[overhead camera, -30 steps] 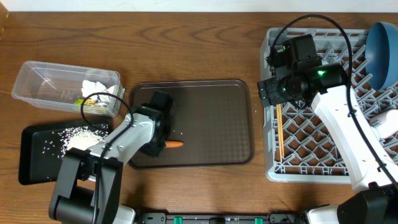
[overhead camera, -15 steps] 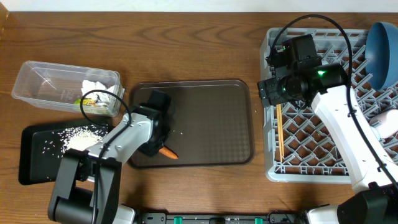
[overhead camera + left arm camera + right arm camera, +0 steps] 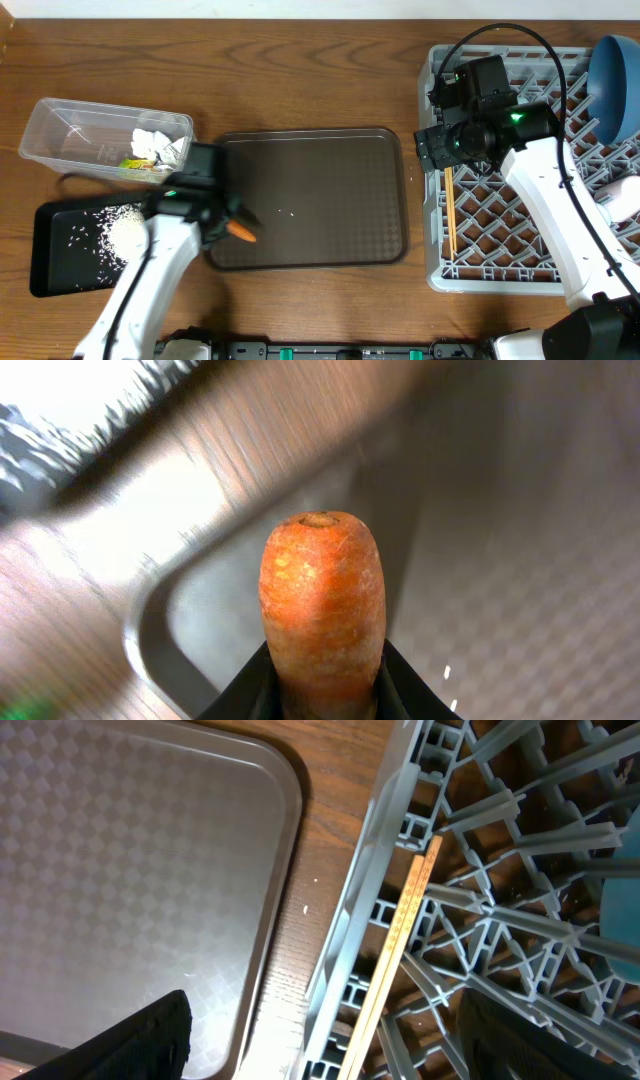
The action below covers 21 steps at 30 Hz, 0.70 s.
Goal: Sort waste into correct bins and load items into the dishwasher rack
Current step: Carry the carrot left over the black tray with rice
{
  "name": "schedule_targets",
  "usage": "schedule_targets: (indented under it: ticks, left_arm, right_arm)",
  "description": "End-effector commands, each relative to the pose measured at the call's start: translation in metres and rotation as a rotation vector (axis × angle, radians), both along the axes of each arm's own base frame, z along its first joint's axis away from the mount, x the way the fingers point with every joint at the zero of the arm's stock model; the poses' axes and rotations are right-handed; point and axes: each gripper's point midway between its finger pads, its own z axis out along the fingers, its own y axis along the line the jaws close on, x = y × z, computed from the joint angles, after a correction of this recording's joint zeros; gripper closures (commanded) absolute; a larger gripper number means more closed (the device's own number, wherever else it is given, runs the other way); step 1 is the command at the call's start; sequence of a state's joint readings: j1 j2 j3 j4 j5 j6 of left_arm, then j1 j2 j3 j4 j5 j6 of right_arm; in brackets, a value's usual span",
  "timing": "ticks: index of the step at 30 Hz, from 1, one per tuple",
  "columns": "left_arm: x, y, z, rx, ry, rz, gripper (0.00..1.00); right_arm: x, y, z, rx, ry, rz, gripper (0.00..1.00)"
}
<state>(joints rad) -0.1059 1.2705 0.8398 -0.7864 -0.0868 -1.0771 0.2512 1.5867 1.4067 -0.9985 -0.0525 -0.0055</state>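
Observation:
My left gripper (image 3: 232, 226) is shut on the small orange carrot (image 3: 241, 232), held over the front left corner of the brown serving tray (image 3: 330, 200); the carrot fills the left wrist view (image 3: 322, 600). The clear tub (image 3: 70, 135) holds white tissue pieces (image 3: 158, 146) and the green-yellow wrapper (image 3: 135, 166). The black tray (image 3: 60, 260) holds loose white rice (image 3: 122, 230). My right gripper (image 3: 325, 1030) is open and empty above the left edge of the grey dishwasher rack (image 3: 500, 270), over the wooden chopsticks (image 3: 449, 210) lying in it. The dark blue plate (image 3: 613, 75) stands in the rack.
A light cup or bowl (image 3: 620, 195) sits at the rack's right side. A few rice grains (image 3: 285, 213) lie on the brown tray. The chopsticks (image 3: 400, 930) and rack lattice (image 3: 520, 880) show in the right wrist view beside the tray corner (image 3: 150, 850).
My left arm has swung left, carrying the carrot from the tray's front middle-left toward its left corner. The right arm has not moved.

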Motion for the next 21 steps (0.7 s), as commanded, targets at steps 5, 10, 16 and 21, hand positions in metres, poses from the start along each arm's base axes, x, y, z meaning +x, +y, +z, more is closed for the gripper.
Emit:
schedule_targets:
  ticks: [5,10,16,21]
  left_arm:
    - [-0.009,0.086,0.019,0.111,-0.058,0.177,0.9]
    - [-0.027,0.136,0.012,0.12,-0.027,0.358,0.9]
    - [-0.027,0.177,-0.001,0.129,-0.039,0.48,0.9]
    - [-0.02,0.196,-0.024,0.136,-0.012,0.482,0.9]
  right_arm:
    - [-0.001,0.0,-0.002,-0.008,0.004,0.012,0.15]
    - [-0.001,0.0,-0.002,-0.009,0.004,0.012,0.15]
    - [0.0,0.001,-0.001,-0.008,0.001,0.012,0.15]
    - [0.0,0.001,-0.001,-0.008,0.001,0.012,0.15]
